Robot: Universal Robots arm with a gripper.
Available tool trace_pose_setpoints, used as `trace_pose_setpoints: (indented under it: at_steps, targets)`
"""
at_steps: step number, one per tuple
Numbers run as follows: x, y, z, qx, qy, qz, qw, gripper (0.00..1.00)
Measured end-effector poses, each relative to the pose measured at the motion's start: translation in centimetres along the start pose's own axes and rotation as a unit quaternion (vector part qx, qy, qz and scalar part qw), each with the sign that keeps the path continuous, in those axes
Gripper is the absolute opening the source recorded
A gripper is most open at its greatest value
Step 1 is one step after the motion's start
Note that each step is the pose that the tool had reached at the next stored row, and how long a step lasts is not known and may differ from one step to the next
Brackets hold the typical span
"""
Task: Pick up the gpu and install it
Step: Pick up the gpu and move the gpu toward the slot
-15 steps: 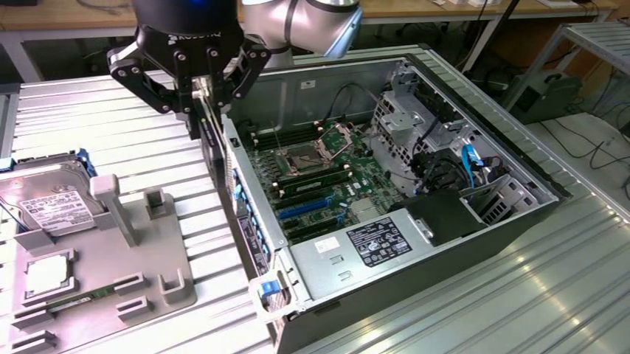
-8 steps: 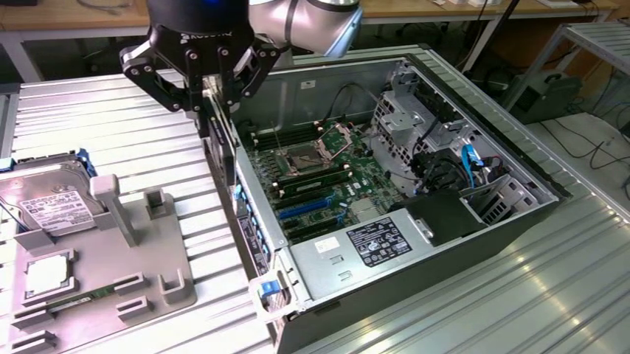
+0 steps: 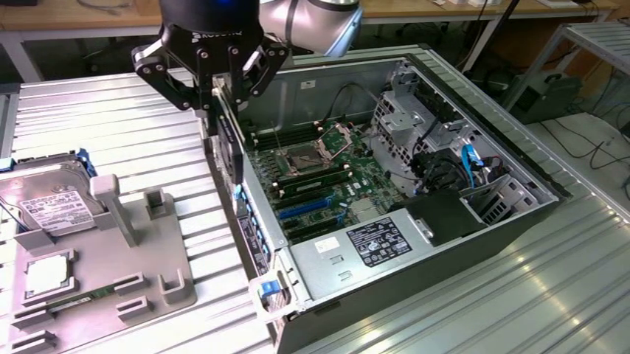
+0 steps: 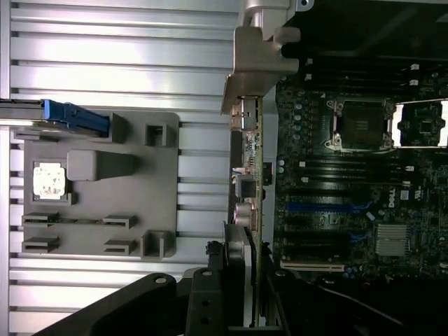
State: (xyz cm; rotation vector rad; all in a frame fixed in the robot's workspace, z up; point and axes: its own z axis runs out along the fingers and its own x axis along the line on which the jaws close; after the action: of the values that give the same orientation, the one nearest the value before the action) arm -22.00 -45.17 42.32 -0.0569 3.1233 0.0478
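The gpu point(image 3: 229, 151) hangs edge-on from my gripper point(image 3: 218, 109), which is shut on its upper part. In the exterior view the card sits over the open computer case's wall point(image 3: 258, 221) on that view's left, just beside the motherboard point(image 3: 330, 181). The wrist view looks straight down the thin green gpu point(image 4: 253, 175); its silver end bracket point(image 4: 257, 59) is at the far end and my gripper point(image 4: 246, 276) clamps the near end. The blue expansion slots point(image 3: 305, 208) point(image 4: 322, 208) lie on the motherboard point(image 4: 364, 182), apart from the card.
A grey holder tray point(image 3: 138, 258) point(image 4: 98, 189) lies on the slatted metal table beside the case, carrying a hard drive point(image 3: 49, 206), a processor chip point(image 3: 46, 274) point(image 4: 47, 178) and a memory stick point(image 4: 77, 220). Drive cages and cables point(image 3: 462, 169) fill the case's far end.
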Motion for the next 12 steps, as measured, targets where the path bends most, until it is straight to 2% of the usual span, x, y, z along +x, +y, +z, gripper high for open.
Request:
trace_pose_setpoints:
  at_steps: [12]
  targets:
    - [-1.5,-0.06,0.03,0.0000,0.0000,0.000,1.0000,0.28]
